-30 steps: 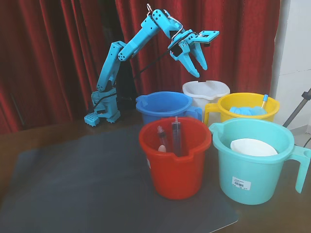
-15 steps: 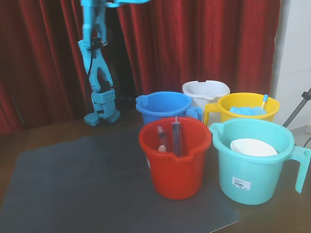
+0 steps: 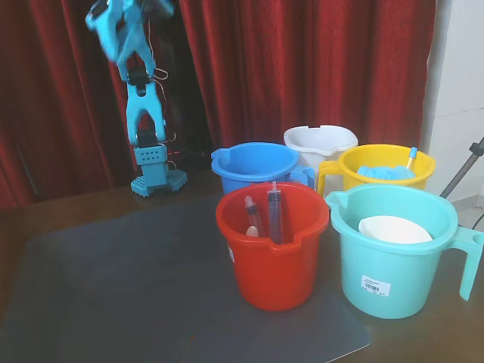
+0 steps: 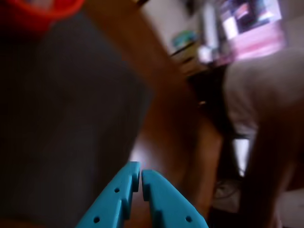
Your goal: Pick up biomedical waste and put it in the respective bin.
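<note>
gripper [image 4: 141, 173] jaws pinched together with nothing between them, arm [image 3: 140, 91] upright behind mat's [image 3: 113, 287] back edge, red bin [image 3: 272, 246] holds two syringes [image 3: 274, 215].

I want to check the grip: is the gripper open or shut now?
Shut and empty: in the wrist view the gripper fingertips nearly touch, nothing between.

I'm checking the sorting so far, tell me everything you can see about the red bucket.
The red bucket is glossy plastic with a rolled rim and a small pour spout facing the camera in the fixed view. It stands upright on the dark grey mat, in front of the blue bucket and close beside the teal bucket. Inside, two clear syringes lean upright, with a small pale item beside them. In the wrist view only a blurred edge of it shows.
</note>
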Robot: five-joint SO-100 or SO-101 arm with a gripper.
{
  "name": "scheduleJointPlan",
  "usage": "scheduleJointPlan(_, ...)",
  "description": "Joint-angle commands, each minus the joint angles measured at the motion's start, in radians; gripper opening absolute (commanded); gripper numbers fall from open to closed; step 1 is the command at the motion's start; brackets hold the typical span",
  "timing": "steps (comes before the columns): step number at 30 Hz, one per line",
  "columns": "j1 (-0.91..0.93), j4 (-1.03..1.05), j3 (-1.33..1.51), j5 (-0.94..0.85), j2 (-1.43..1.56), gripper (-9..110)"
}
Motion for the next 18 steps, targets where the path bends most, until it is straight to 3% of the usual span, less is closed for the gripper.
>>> scheduleJointPlan(1, 0.012, 0.084, 0.178, -0.067, 0.044, 0)
scheduleJointPlan(4, 0.014, -0.089, 0.39, -0.164, 0.112, 0)
scheduleJointPlan(6, 0.014, -0.322, 0.673, -0.216, 0.193, 0)
scheduleJointPlan(11, 0.014, -0.652, 1.121, -0.242, 0.422, 0)
scheduleJointPlan(18, 0.014, -0.741, 1.572, -0.299, 0.847, 0)
